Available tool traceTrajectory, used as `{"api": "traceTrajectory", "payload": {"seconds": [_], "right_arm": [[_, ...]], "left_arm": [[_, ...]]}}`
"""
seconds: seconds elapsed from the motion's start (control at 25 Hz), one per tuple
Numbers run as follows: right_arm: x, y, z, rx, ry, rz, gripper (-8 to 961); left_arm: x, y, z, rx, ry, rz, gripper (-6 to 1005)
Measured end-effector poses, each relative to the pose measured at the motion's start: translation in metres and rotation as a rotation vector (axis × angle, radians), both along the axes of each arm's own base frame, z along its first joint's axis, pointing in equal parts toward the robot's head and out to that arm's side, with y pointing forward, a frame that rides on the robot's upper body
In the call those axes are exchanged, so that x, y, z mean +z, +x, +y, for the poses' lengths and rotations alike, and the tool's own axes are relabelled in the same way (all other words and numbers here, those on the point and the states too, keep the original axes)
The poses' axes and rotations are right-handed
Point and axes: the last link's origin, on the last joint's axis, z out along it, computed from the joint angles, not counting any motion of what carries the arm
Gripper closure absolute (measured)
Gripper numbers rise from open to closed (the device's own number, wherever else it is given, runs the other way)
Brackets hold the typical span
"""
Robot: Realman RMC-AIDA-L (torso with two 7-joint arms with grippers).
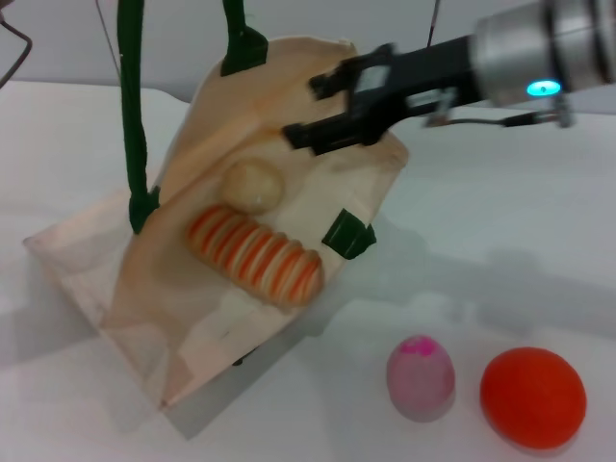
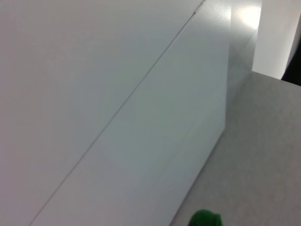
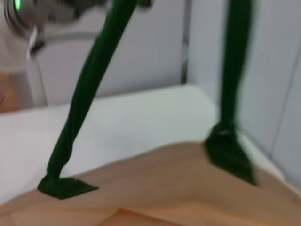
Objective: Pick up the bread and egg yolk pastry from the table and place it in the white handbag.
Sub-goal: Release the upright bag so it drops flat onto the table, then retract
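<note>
While right tool [image 1: 313, 108] hovers spread over white handbag [image 1: 250, 279], left tool unseen.

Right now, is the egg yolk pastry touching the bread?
Cannot tell. The head view shows the egg yolk pastry right beside the bread on the white handbag, without plain contact or gap.

A white table [image 1: 500, 241] meets a pale wall [image 1: 289, 19]; the grey surface [image 2: 263, 155] is perhaps floor.

green handles [image 1: 135, 144] hold bag mouth open, table [image 1: 520, 250] right open
</note>
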Motion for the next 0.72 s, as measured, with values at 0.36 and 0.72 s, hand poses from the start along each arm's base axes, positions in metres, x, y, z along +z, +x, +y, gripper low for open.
{"api": "traceTrajectory", "payload": {"seconds": [0.36,0.72], "right_arm": [[0.073,0.056,-0.001,-0.12,0.16,0.257,112],[0.088,0.089,-0.003,-0.097,0.3,0.48,107]], "left_arm": [[-0.009,-0.017,0.011,0.133,0.023,0.066,835],[-0.038,-0.05,0.036,0.399,0.061,0.227,834]]}}
